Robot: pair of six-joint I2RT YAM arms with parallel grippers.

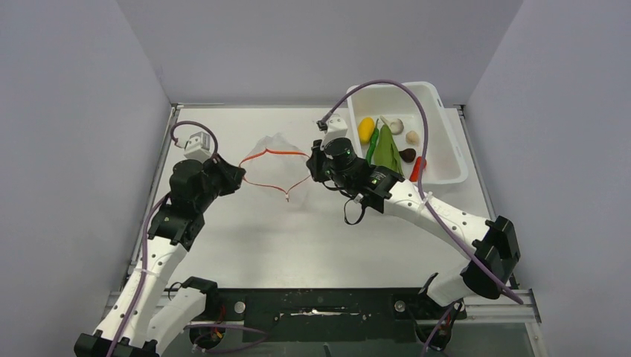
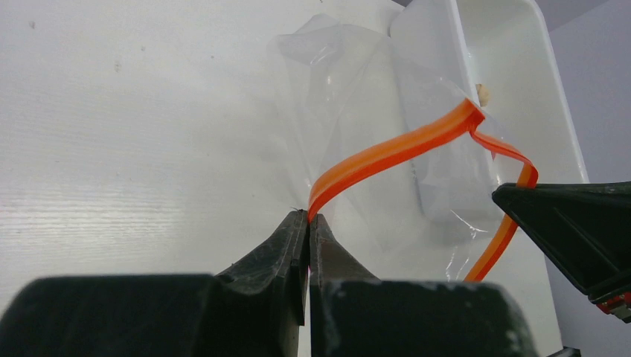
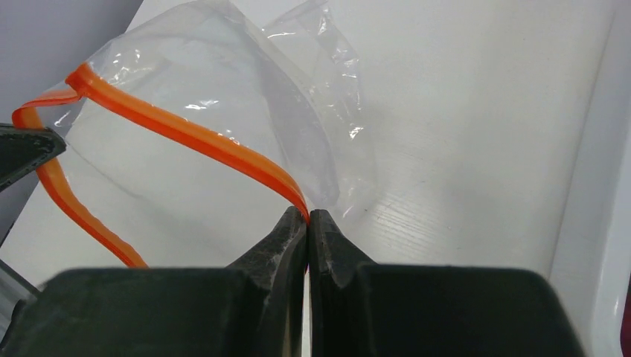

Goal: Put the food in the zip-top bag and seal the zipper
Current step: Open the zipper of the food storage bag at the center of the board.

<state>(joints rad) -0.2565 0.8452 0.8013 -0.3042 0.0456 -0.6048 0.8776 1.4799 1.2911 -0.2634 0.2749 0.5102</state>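
The clear zip-top bag [image 1: 277, 146] hangs in the air over mid-table with its mouth pulled open toward me. Its orange zipper [image 1: 271, 152] forms a loop between my two grippers. My left gripper [image 1: 239, 173] is shut on the zipper's left end [image 2: 394, 149], fingertips pinched together [image 2: 309, 216]. My right gripper [image 1: 312, 165] is shut on the right end [image 3: 186, 134], tips closed [image 3: 308, 214]. The food sits in the white tub: a yellow lump [image 1: 365, 129], green leaf [image 1: 387, 151], thin green pepper [image 1: 372, 146], red cone [image 1: 417, 169], and maroon [image 1: 407, 155] and beige [image 1: 412, 137] pieces.
The white tub [image 1: 446, 145] stands at the back right, just behind my right wrist, and its wall [image 2: 513, 67] shows behind the bag. Grey walls enclose the table on three sides. A purple cable arcs over the tub.
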